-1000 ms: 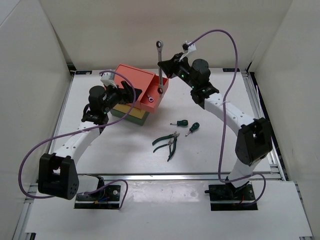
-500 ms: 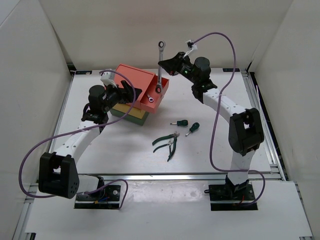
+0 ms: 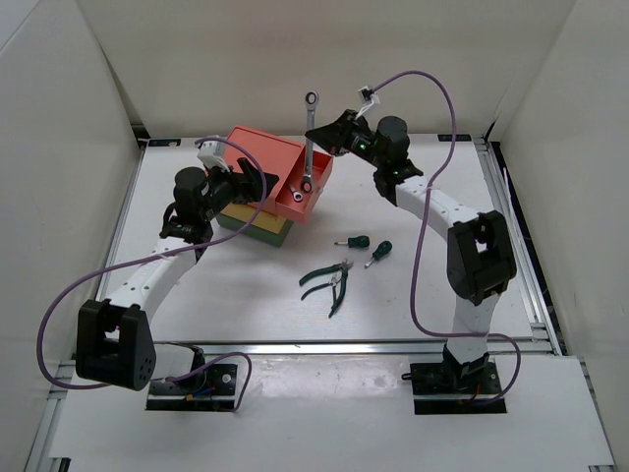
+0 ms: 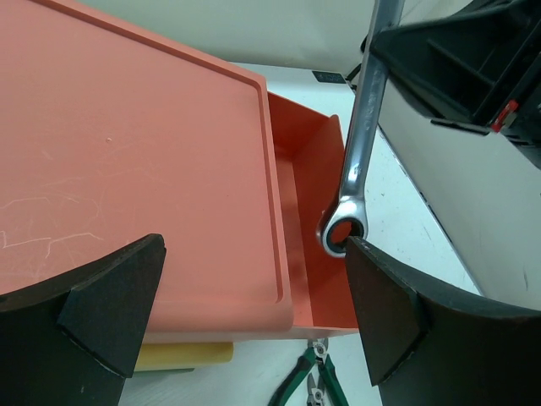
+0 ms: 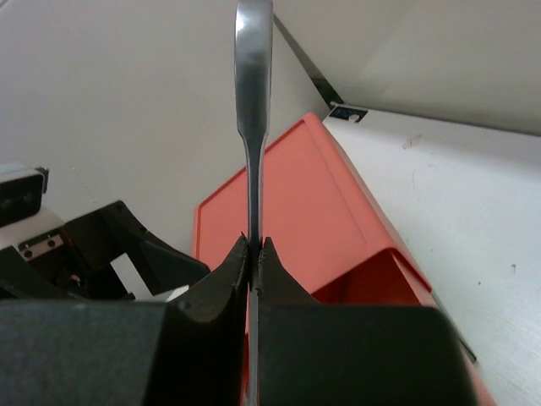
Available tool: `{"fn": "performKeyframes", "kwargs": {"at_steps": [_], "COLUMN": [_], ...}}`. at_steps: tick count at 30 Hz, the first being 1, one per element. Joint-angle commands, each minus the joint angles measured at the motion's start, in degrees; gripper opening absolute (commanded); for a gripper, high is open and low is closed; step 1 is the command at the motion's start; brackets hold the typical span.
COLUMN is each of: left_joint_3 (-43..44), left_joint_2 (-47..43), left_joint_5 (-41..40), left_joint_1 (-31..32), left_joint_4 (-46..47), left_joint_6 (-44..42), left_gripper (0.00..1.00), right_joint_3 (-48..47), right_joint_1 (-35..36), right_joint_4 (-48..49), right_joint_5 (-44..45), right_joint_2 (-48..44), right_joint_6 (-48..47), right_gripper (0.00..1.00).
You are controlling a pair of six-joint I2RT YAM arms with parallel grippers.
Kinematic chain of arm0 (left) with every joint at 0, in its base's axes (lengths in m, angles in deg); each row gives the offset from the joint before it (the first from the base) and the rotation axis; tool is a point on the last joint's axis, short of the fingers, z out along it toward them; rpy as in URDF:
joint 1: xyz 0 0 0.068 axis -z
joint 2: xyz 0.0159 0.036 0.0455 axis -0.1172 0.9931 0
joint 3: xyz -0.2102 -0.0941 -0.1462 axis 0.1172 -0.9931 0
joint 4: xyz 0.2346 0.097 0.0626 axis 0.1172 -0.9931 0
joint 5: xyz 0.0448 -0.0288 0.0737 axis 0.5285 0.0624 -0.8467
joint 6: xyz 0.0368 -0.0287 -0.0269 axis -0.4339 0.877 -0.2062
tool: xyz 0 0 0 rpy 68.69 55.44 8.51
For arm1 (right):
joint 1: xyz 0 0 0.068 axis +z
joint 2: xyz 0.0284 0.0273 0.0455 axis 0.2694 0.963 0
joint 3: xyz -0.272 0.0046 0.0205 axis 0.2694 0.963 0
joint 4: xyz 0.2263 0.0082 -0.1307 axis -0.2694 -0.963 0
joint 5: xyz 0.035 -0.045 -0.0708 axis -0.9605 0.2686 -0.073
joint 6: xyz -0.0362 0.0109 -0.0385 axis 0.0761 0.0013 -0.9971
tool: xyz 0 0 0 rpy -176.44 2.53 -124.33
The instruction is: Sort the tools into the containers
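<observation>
My right gripper (image 3: 314, 134) (image 5: 254, 249) is shut on a silver wrench (image 3: 309, 147) (image 5: 254, 127), which hangs nearly upright. Its ring end (image 4: 342, 233) dips over the pulled-out salmon-red drawer (image 3: 303, 192) (image 4: 314, 211). That drawer tops a stack with a yellow one (image 3: 267, 229) and a dark green one (image 3: 229, 220). My left gripper (image 3: 250, 183) (image 4: 254, 296) stands open astride the red box's lid (image 4: 135, 169), holding nothing. Two green-handled screwdrivers (image 3: 352, 241) (image 3: 380, 251) and two pliers (image 3: 322, 275) (image 3: 339, 292) lie on the white table, right of the stack.
White walls (image 3: 59, 118) enclose the table on three sides. A purple cable (image 3: 432, 197) loops beside the right arm. One pair of pliers (image 4: 313, 385) shows just below the red drawer in the left wrist view.
The right gripper has carried the wrench slightly down and to the left, bringing its ring end over the open red drawer. The left arm has not moved.
</observation>
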Motion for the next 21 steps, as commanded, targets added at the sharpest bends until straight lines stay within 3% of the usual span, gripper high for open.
{"fn": "performKeyframes", "kwargs": {"at_steps": [1,14,17,18,21], "left_joint_3": [-0.25,-0.42,-0.51,-0.51,-0.51], "left_joint_2": [1.05,0.34,0.51,0.34,0.34], "left_joint_5": [0.21,-0.14,0.12,-0.31,-0.31], "left_joint_1": [-0.48,-0.56,-0.65,-0.48,-0.48], "left_joint_4": [-6.80,-7.42,-7.51,-7.60,-7.68], "left_joint_6": [0.33,0.33,0.24,0.33,0.33], "left_gripper": [0.99,0.99,0.99,0.99,0.99], "right_joint_3": [1.22,-0.18,-2.20,-2.73,-3.52], "right_joint_1": [0.54,2.48,2.65,2.48,2.48], "right_joint_4": [5.39,0.49,-2.42,-2.86,-5.31], "right_joint_5": [-2.08,-6.90,-8.49,-8.67,-9.11], "right_joint_2": [-2.77,-0.14,0.74,0.92,1.09], "right_joint_6": [0.85,-1.96,-2.32,-2.66,-3.71], "right_gripper": [0.00,0.04,0.15,0.24,0.39]}}
